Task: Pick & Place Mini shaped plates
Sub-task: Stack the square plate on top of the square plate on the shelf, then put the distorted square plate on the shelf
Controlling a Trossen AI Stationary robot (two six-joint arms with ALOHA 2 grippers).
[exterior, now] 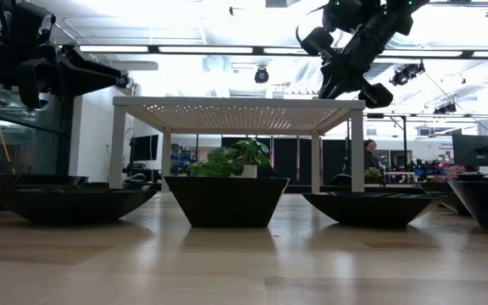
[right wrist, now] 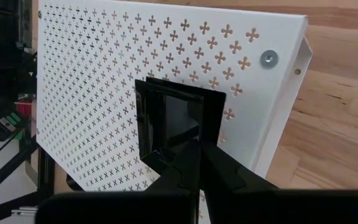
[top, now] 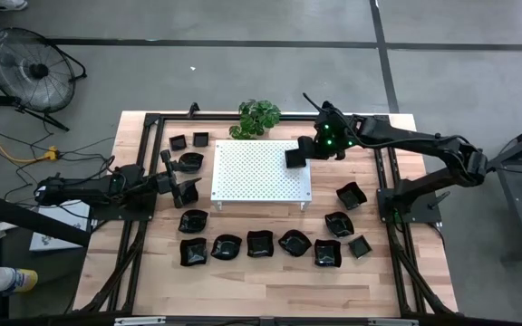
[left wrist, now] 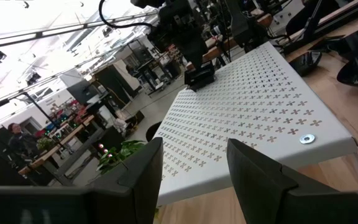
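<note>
Several glossy black mini plates lie on the wooden table: a row along the near side (top: 260, 244), some right of the white perforated board (top: 351, 194) and some left of it (top: 191, 162). My right gripper (top: 304, 152) hangs over the board's far right part (top: 261, 172), shut on a square plate (right wrist: 173, 121). My left gripper (left wrist: 194, 168) waits open at the board's left edge (top: 172, 178), beside a plate (top: 188, 193). In the low view, plates (exterior: 227, 199) rest flat on their bases in front of the board. My right gripper pinches the square plate by one rim (right wrist: 190, 146) between its two fingers (right wrist: 219, 167), coming from above and slanting down. The plate is down on the board, tilted, its hollow side facing the wrist camera (exterior: 373, 93).
A green potted plant (top: 259, 116) stands at the far edge behind the board. The board stands on short white legs (exterior: 117, 144). Black frame rails run along both table sides (top: 390, 195). Bare wood lies near the table's near edge (top: 270, 290).
</note>
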